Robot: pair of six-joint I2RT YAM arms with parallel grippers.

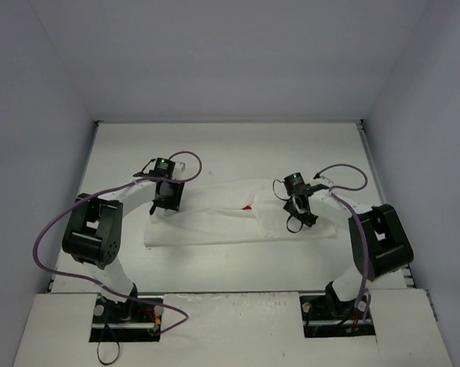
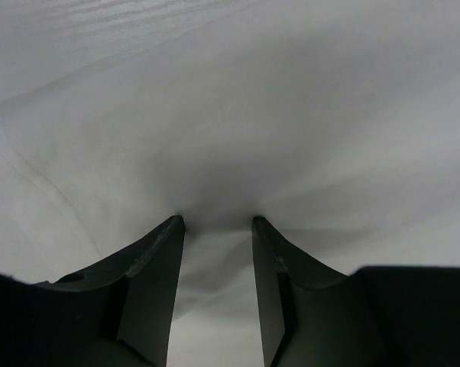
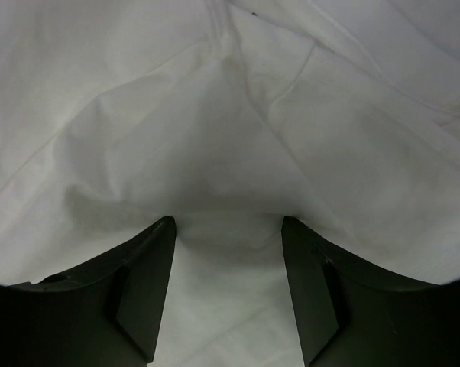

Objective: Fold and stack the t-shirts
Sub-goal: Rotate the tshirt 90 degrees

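Only the overhead view gives us outlines: one white cotton t-shirt (image 1: 215,223), a sliver of red print (image 1: 247,206) showing, lies partly folded on the white table (image 1: 238,145) between two arms. The wrist views show only wrinkled cloth. The left gripper (image 1: 166,203) and right gripper (image 1: 299,217) stand spread, fingertips against the shirt's opposite ends.

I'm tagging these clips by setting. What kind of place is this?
Most likely a robot lab test booth, not a home: plain walls box in a white table, the left arm and right arm are bolted at its near edge, and one white t-shirt lies on it.
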